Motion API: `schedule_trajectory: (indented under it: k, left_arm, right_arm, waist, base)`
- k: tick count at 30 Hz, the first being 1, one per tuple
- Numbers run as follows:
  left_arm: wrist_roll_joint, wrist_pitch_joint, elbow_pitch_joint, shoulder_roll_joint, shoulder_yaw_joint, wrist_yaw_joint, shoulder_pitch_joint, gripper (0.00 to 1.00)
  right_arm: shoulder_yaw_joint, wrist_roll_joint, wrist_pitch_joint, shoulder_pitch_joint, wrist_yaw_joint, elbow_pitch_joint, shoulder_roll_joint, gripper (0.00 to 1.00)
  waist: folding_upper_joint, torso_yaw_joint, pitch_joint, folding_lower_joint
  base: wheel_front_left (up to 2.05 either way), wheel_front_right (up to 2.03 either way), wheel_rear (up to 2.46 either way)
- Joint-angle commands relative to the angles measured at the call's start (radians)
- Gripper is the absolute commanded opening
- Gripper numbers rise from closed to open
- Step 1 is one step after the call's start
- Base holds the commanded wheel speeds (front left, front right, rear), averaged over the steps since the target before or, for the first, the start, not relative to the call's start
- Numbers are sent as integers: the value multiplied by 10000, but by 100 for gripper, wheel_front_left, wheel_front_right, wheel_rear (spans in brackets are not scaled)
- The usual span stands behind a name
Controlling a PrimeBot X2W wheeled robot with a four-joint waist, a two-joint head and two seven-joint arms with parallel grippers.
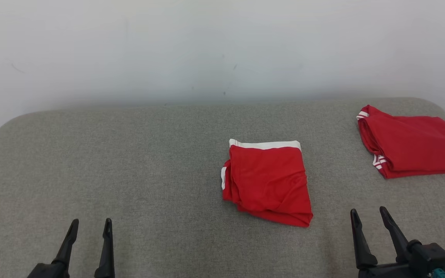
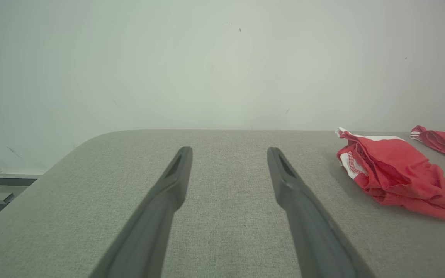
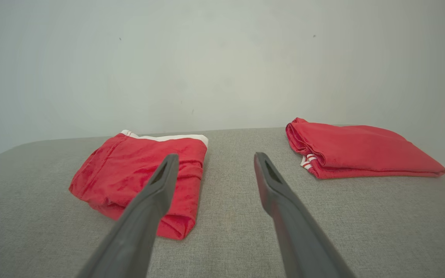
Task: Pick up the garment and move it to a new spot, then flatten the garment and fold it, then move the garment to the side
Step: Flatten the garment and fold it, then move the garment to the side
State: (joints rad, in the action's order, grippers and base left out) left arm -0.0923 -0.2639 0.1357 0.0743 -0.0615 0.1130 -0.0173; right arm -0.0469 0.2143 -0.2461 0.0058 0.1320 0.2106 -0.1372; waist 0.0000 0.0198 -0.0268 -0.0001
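Moving the folded garment (image 1: 267,181), lying mid table (image 1: 129,162) just right of centre, looks next: the right gripper (image 1: 368,210), jaws apart and empty like the left gripper (image 1: 92,221), should pinch all layers and drag low toward the other garment (image 1: 411,143) by the far right corner.

I worked in what looked like a bare test lab: blank white wall (image 1: 222,46), grey fabric-covered table (image 1: 129,173).

Nothing legible anywhere (the folded garment (image 1: 269,181) carries no lettering or logo).
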Motion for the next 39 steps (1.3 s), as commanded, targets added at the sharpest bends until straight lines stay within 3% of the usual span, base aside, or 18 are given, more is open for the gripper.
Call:
schedule_trajectory:
  k: [1, 14, 39]
  left_arm:
    - [-10, 1, -80, 38, -27, -38, -164, 100]
    - [-103, 1, -287, 26, 104, -61, -317, 100]
    - [-440, 1, -294, 168, 292, -45, -401, 100]
  right_arm:
    - [-32, -78, 47, 119, -25, -135, 69, 100]
    - [-116, -79, 311, 526, -25, -720, 335, 100]
    - [88, -10, 260, 346, -25, -470, 469, 100]
  waist:
    - [0, 18, -29, 1]
    - [0, 180, -115, 1]
    - [0, 233, -98, 1]
  base:
    - [0, 0, 0]
    - [0, 0, 0]
    - [0, 0, 0]
